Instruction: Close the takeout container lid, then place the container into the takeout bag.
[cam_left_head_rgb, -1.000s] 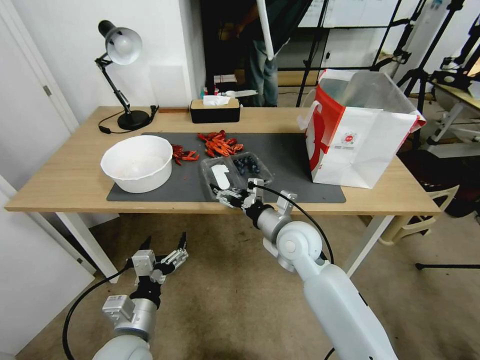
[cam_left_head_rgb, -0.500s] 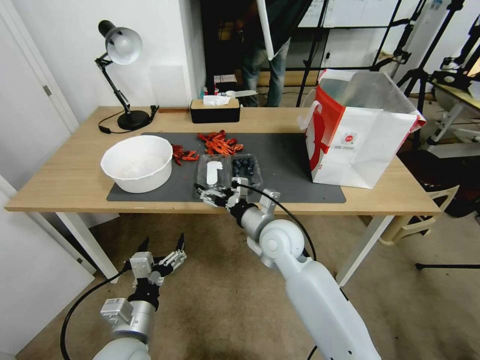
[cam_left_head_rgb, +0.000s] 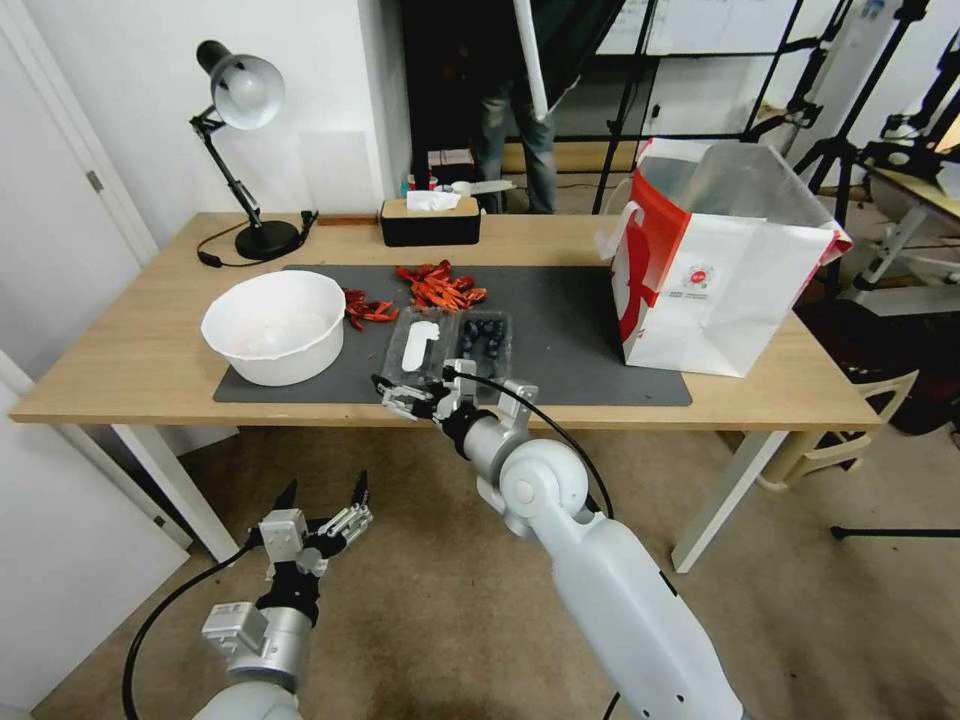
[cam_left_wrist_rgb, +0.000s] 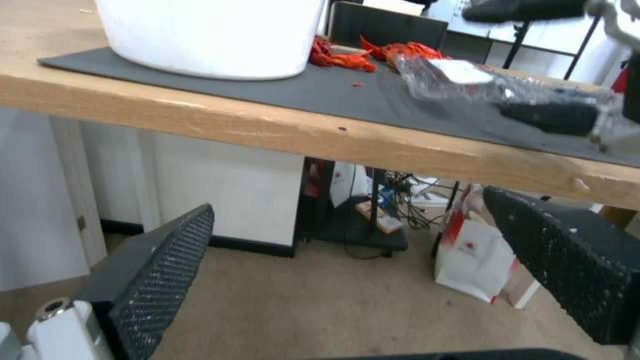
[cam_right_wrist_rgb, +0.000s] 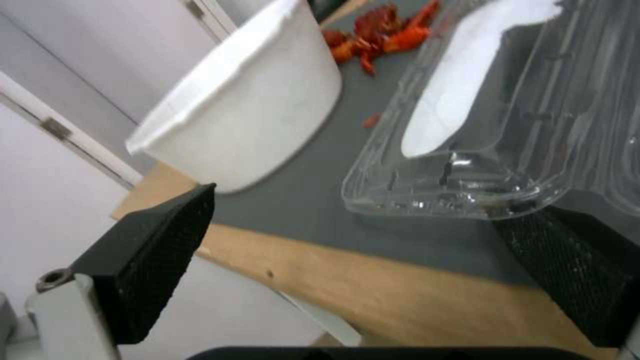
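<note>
Takeout container (cam_left_head_rgb: 448, 346): open flat, lid (cam_left_head_rgb: 415, 345) beside bowl (cam_left_head_rgb: 275, 325); right gripper (cam_left_head_rgb: 408, 394) jaws spread, empty at near edge—slide under lid rim, fold twd blueberries; left gripper (cam_left_head_rgb: 320, 505) parked low, spread.

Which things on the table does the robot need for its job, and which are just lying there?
Needed:
- small clear plastic clamshell box of blueberries
- its clear hinged lid with white label
- big white-and-red takeout bag
- right gripper, fingers open

Just lying there:
- round white bowl
- red crayfish pile
- black tissue box
- desk lamp
</note>
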